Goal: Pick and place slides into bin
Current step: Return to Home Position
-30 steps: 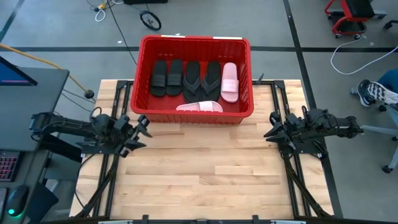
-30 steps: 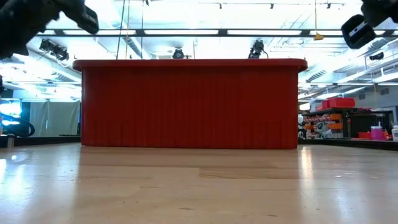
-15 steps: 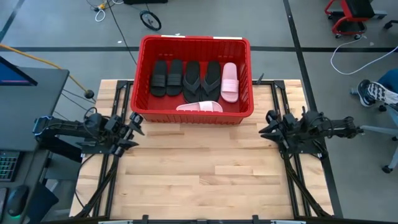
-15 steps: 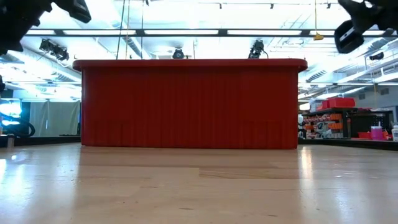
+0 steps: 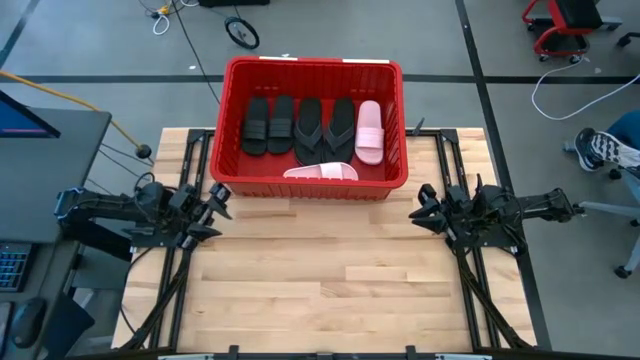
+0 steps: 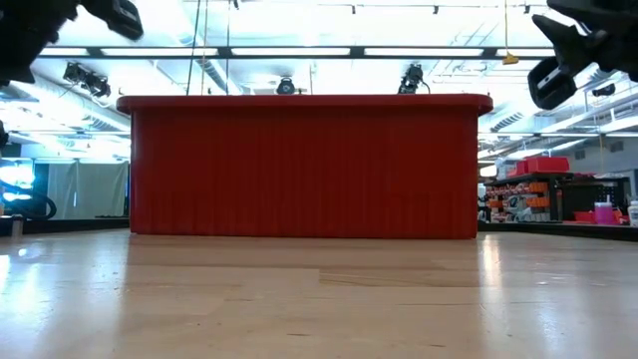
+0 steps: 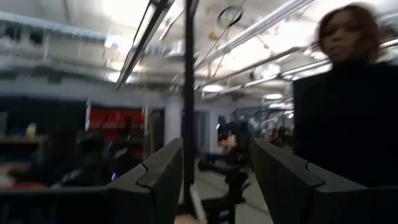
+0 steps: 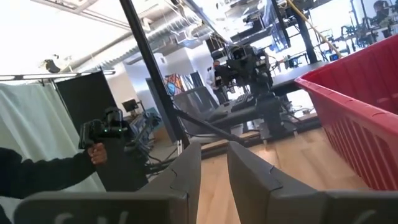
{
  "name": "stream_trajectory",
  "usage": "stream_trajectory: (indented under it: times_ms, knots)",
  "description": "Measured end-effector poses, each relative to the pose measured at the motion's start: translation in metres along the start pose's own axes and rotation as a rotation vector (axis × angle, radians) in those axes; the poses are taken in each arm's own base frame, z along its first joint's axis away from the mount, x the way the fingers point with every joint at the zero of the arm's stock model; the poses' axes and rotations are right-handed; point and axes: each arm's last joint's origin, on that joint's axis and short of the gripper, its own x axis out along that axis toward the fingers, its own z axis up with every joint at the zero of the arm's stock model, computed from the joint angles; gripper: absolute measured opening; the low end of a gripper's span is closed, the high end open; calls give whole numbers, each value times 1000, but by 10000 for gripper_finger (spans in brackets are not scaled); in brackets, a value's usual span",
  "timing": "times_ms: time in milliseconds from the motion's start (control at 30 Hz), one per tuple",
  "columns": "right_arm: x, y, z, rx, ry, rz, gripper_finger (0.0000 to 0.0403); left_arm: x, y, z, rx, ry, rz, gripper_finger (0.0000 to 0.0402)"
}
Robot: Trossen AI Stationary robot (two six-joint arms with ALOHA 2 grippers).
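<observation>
Slides (image 5: 310, 130) lie inside the bin (image 5: 315, 66); left gripper (image 5: 218, 208) and right gripper (image 5: 420, 207), both parted, hover off its near corners.

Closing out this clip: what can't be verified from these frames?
Low view: the bin's near wall hides all slides inside.
High view: one pink slide lies against the near wall, its strap unclear.
Left wrist view: blurred throughout; the person lacks detail.
Right wrist view: the bin is cut off by the edge, contents unseen.

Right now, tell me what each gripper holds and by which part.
Nothing. The left gripper and right gripper are both open and empty, clear of the bin.
</observation>
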Motion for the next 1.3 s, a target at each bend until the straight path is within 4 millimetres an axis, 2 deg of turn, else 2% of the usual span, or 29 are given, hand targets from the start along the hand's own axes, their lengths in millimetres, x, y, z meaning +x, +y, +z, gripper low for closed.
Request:
stream_trajectory:
  times_ms: [167,400,467,700,800,967,1133,1300]
  knots:
    - [0,0,0,35,1,0,85,-9,-8,14,42,-96,-67,190]
    - [0,0,0,31,4,-1,85,-20,-11,13,60,-60,-40,190]
    - [0,-1,-1,23,11,-5,85,-20,-10,10,88,-28,-20,192]
    - [0,-1,-2,12,18,-8,85,-21,-4,-3,25,89,132,191]
    - [0,-2,-3,-8,23,-20,85,-21,-3,-5,-4,103,147,188]
    - [0,-5,-4,-35,18,-107,85,-23,-1,-14,-123,186,199,193]
    - [-1,-10,-11,-45,62,-221,85,-26,4,-20,-96,232,344,193]
    - [-4,-16,-19,-24,128,-312,85,-30,6,-31,-153,325,425,188]
